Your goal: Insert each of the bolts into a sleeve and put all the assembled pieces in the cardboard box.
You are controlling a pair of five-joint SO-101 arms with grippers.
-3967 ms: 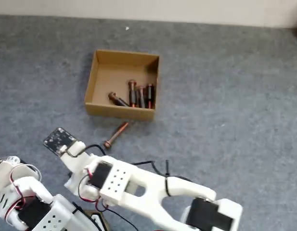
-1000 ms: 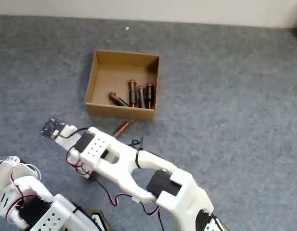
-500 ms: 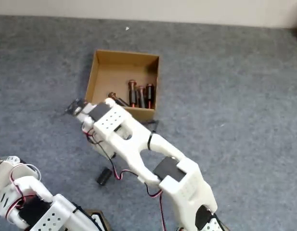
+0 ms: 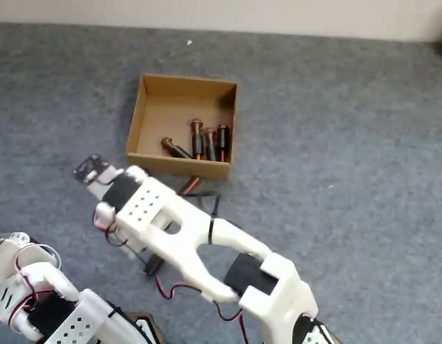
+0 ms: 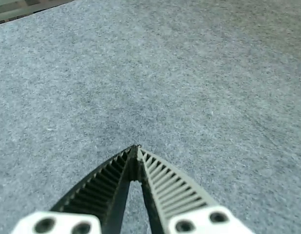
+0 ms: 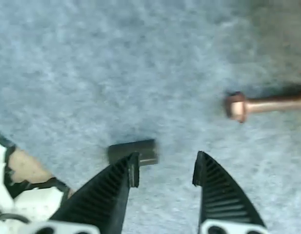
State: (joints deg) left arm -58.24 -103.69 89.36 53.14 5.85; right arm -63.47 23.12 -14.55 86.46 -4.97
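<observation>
A copper bolt [image 6: 265,104] lies flat on the grey carpet, and its tip [image 4: 193,184] pokes out from under my right arm [image 4: 170,222] just in front of the cardboard box [image 4: 138,115]. A short black sleeve [image 6: 133,151] lies on the carpet, below the tip of one finger of my right gripper [image 6: 165,168]. That gripper is open and holds nothing. The sleeve [image 4: 152,265] also peeks out beneath the arm. Several assembled bolt-and-sleeve pieces [image 4: 206,142] lie in the box. My left gripper [image 5: 136,150] is shut and empty over bare carpet.
The left arm [image 4: 34,287] sits folded at the near left corner. Grey carpet stretches open to the right of the box and of the right arm. A pale wall edge runs along the far side.
The right arm swung up against the box's front wall, then came back toward the near left. The black sleeve now lies loose on the carpet under it. The left arm kept still.
</observation>
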